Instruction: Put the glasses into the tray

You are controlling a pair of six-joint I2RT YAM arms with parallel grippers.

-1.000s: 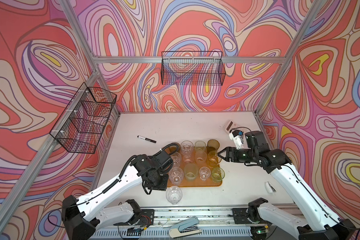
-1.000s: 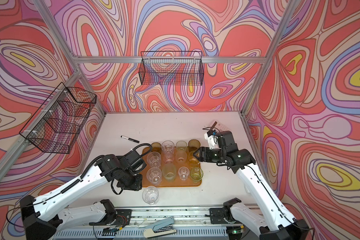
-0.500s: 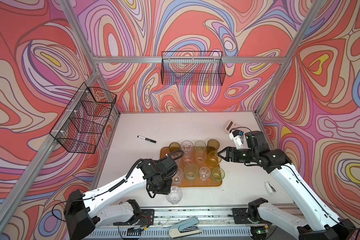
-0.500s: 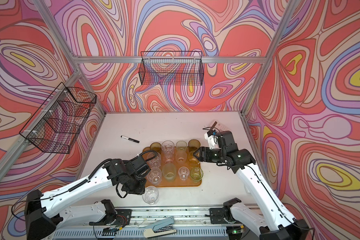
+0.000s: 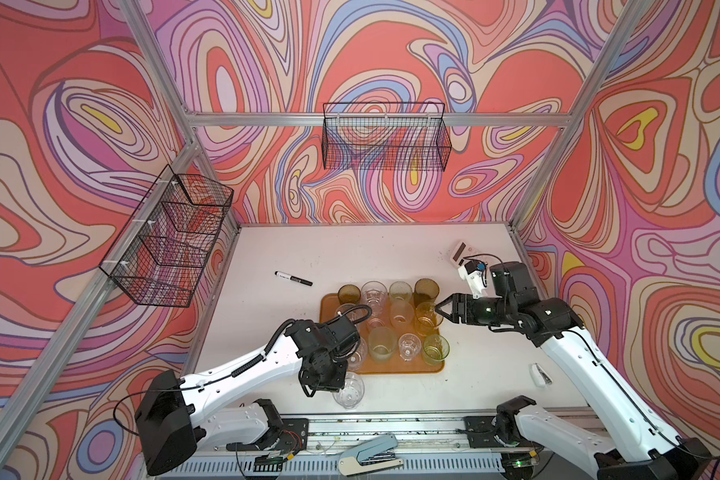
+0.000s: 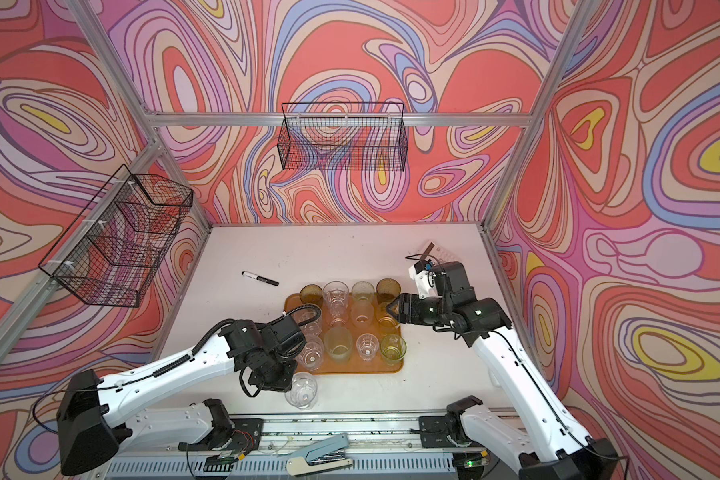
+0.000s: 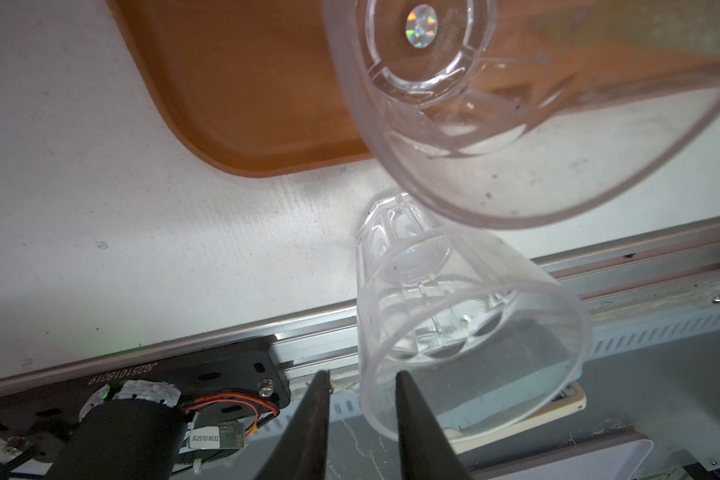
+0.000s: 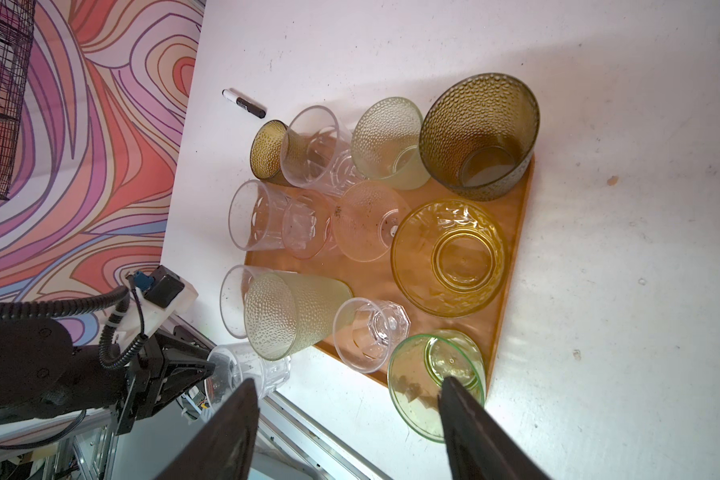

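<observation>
A clear faceted glass [image 5: 348, 390] [image 6: 301, 390] stands on the white table just in front of the orange-brown tray [image 5: 391, 368] [image 7: 225, 83], apart from it. My left gripper [image 7: 361, 374] is open, straddling this clear glass's [image 7: 466, 328] rim with one finger inside and one outside, a small gap showing. Several glasses stand in rows on the tray [image 8: 514, 232]. My right gripper [image 5: 438, 309] [image 8: 348, 384] hovers open over the tray's right side, by the amber glass [image 5: 427, 318] and above the green glass [image 8: 433, 374].
A black marker [image 5: 294, 278] lies behind the tray. Wire baskets hang on the back wall [image 5: 385, 141] and the left wall [image 5: 171, 237]. A white device [image 5: 462, 251] and a small white object [image 5: 540, 374] lie at the right. A stapler [image 5: 368, 455] sits on the front rail.
My left arm has swung from the tray's left side to the front, down onto the clear glass off the tray, and its jaws have narrowed. The right arm has not moved.
</observation>
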